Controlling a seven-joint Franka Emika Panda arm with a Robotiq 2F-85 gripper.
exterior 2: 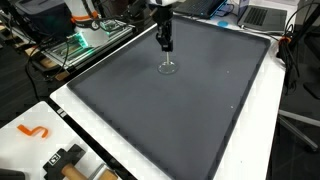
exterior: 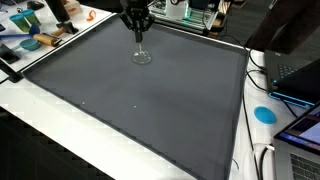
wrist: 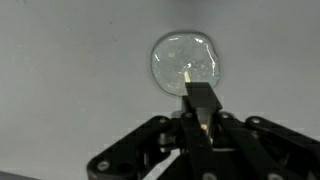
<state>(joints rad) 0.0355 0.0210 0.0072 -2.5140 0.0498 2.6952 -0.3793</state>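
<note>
My black Robotiq gripper (exterior: pixel 138 36) (exterior 2: pixel 163 45) (wrist: pixel 200 90) hangs straight down over the far part of the mat. The fingers (wrist: pixel 203 105) are pinched almost together, on what looks like a thin pale stick with its lower end over a clear round blob. In both exterior views the stick is upright with the clear blob on the dark grey square mat (exterior: pixel 150 110) (exterior 2: pixel 170 120), directly under the gripper. The wrist view shows the blob as a clear circle just beyond the fingertips. I can't tell the exact contact point. The mat lies on a white table (exterior: pixel 40 130) (exterior 2: pixel 90 140). A round blue disc (exterior: pixel 264 114) sits on the table and an orange S-shaped hook (exterior 2: pixel 35 131) on a separate white table next to it, well apart from the stick.
</note>
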